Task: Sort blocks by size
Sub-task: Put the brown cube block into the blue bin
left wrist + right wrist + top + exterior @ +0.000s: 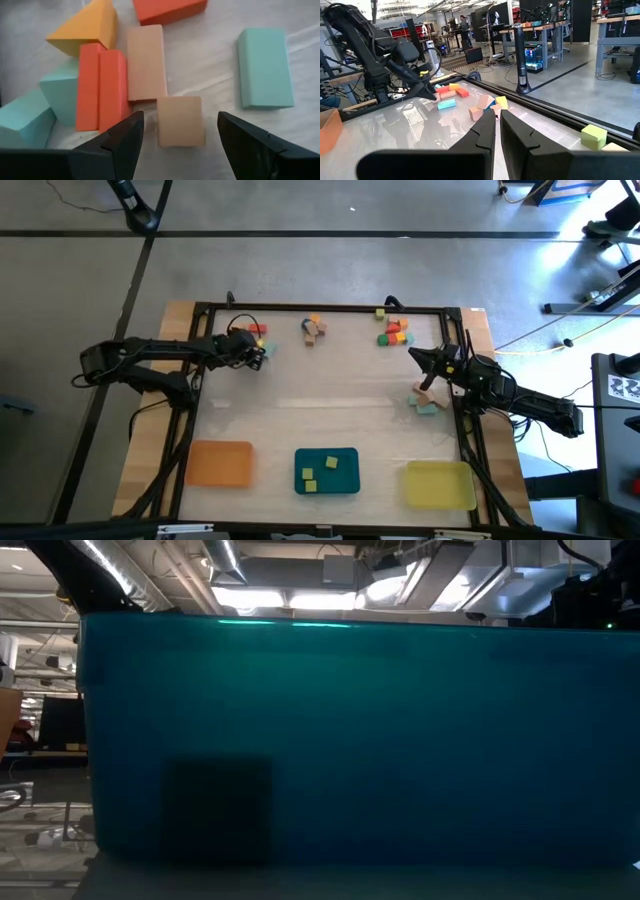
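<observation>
Left gripper [177, 137] is hovering with fingers spread wide over a small tan block [180, 121] in the far-left cluster of blocks [252, 337]. Right gripper [415, 356] is waiting pinched shut, holding nothing, at the table's right. A teal tray [350, 740] is filling the low view, hiding the table.

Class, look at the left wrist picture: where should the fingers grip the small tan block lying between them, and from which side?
Grip the small tan block across its left and right sides, coming straight down from above; it lies flat and the open left gripper already straddles it.
</observation>
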Available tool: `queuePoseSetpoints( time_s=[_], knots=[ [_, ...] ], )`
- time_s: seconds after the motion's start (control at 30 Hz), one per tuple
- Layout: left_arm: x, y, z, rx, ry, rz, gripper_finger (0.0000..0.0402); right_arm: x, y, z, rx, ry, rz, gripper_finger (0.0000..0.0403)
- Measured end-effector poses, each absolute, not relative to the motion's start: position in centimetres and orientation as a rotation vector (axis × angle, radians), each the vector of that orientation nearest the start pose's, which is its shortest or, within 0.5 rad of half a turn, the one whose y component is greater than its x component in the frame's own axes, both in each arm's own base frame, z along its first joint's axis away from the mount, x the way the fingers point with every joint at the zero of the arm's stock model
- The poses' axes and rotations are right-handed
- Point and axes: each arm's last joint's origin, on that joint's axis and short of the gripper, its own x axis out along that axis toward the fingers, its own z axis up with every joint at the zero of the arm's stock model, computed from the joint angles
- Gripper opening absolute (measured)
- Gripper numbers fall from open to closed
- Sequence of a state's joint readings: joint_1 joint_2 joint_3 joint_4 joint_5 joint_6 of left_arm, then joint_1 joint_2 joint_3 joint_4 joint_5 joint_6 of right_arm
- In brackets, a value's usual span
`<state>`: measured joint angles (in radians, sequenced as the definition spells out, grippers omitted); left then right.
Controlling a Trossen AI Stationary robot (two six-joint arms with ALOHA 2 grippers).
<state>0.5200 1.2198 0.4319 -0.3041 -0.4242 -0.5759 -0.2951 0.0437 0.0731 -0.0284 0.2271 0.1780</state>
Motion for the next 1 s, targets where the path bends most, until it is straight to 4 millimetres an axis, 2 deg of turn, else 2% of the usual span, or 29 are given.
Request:
queuePoseSetpoints(
  time_s=[0.2,0.53,0.7,0.83,1.0],
  knots=[
    [15.6,10.4,13.5,-0.526,0.857,1.151,0.0226,8.9,-3.4,18.2,0.174,-0.048,-0.522,0.0028],
    [15.6,10.5,13.5,-0.498,0.87,1.134,0.0123,8.9,-3.4,18.2,0.174,-0.045,-0.522,0.0028],
    [15.7,10.3,13.8,-0.482,0.88,1.119,0.012,8.9,-3.4,18.1,0.174,-0.038,-0.523,0.0028],
    [16.8,9.9,15.4,-0.473,0.808,1.06,0.0132,8.9,-3.4,18.1,0.174,-0.036,-0.523,0.0028],
    [18.6,8.3,18.3,-0.439,0.692,0.931,0.0123,8.9,-3.4,18.1,0.174,-0.035,-0.523,0.0028]
  ],
)
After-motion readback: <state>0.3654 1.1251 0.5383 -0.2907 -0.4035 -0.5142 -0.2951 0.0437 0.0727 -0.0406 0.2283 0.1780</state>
